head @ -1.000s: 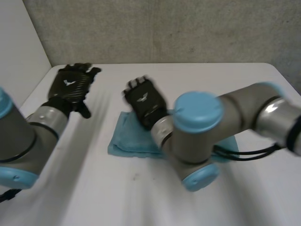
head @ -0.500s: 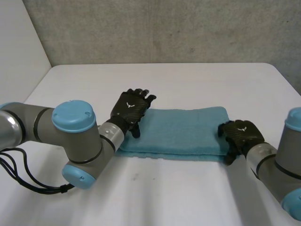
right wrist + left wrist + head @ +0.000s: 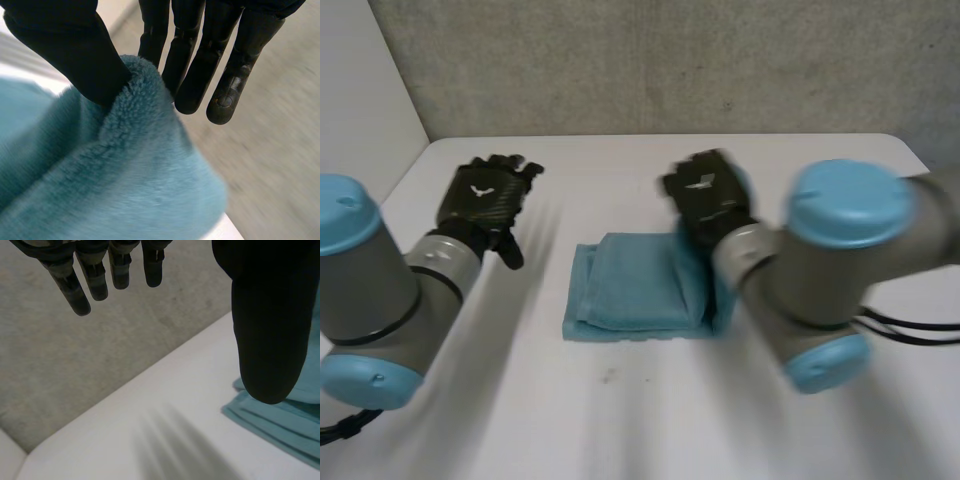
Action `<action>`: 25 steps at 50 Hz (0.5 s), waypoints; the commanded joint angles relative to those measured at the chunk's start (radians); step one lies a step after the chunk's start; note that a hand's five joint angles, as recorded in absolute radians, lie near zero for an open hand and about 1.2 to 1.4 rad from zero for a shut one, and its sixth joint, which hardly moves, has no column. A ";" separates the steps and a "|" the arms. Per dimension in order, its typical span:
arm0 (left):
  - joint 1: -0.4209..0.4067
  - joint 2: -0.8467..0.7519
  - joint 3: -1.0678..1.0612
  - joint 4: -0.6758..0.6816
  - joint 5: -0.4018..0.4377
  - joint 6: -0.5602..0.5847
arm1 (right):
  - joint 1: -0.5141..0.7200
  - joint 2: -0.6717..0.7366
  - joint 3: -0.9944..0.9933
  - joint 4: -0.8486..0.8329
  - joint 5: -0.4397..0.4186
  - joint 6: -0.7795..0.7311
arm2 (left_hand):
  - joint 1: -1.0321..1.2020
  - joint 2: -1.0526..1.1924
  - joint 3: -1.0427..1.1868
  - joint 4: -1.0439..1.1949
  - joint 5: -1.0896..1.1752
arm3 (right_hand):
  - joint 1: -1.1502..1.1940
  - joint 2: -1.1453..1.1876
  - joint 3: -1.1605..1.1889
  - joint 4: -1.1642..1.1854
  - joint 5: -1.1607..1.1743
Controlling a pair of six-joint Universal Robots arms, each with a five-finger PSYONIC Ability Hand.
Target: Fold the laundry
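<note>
A teal towel [image 3: 630, 290] lies folded in the middle of the white table [image 3: 620, 420]. My right hand [image 3: 705, 195] is above the towel's right side and lifts that end up off the table. In the right wrist view its thumb [image 3: 75, 45] and straight fingers [image 3: 200, 60] pinch a fluffy fold of the towel [image 3: 125, 190]. My left hand [image 3: 485, 195] hovers to the left of the towel, apart from it, fingers straight. The left wrist view has that hand's thumb [image 3: 270, 315] above the towel's layered edge [image 3: 280, 425].
A grey wall [image 3: 670, 60] runs behind the table's far edge. The table's left edge [image 3: 395, 190] is near my left hand. My right arm's elbow [image 3: 830, 290] hangs over the table just right of the towel.
The towel lay stretched out long; my right hand has closed on its right end and carried it leftward over the rest. My left hand has come off the left end and drawn back left.
</note>
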 commanded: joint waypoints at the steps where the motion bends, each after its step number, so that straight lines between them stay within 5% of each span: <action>1: 0.067 0.078 -0.044 0.000 0.004 -0.005 | 0.233 0.259 -0.245 0.120 -0.018 -0.011 | -0.004 0.011 0.007 0.007 -0.031 | 0.450 0.217 0.212 0.205 0.233; 5: 0.074 0.082 -0.040 0.000 0.005 -0.031 | 0.238 0.304 -0.269 0.131 -0.006 -0.014 | -0.004 0.011 0.007 0.007 -0.031 | 0.450 0.217 0.212 0.205 0.233; 6: 0.070 0.081 -0.034 0.000 0.005 -0.041 | 0.236 0.298 -0.280 0.131 -0.002 -0.011 | -0.004 0.011 0.007 0.007 -0.031 | 0.151 -0.081 -0.087 -0.094 -0.065; 7: 0.070 0.081 -0.034 0.000 0.005 -0.041 | 0.236 0.298 -0.280 0.131 -0.001 -0.011 | -0.004 0.011 0.007 0.007 -0.031 | 0.148 -0.084 -0.090 -0.097 -0.068; 9: 0.065 0.081 -0.028 0.002 0.007 -0.048 | 0.232 0.249 -0.285 0.131 0.021 0.002 | -0.004 0.011 0.007 0.007 -0.031 | -0.486 -0.718 -0.724 -0.731 -0.703; 13: 0.047 0.058 0.038 0.003 0.013 -0.065 | 0.223 0.145 -0.269 0.131 0.058 0.057 | -0.004 0.011 0.007 0.007 -0.031 | -0.772 -1.005 -1.010 -1.017 -0.989; 25: -0.174 -0.192 0.340 -0.052 0.013 -0.160 | 0.008 -0.053 -0.111 0.151 0.080 0.401 | -0.004 0.011 0.007 0.007 -0.031 | -0.772 -1.005 -1.010 -1.017 -0.989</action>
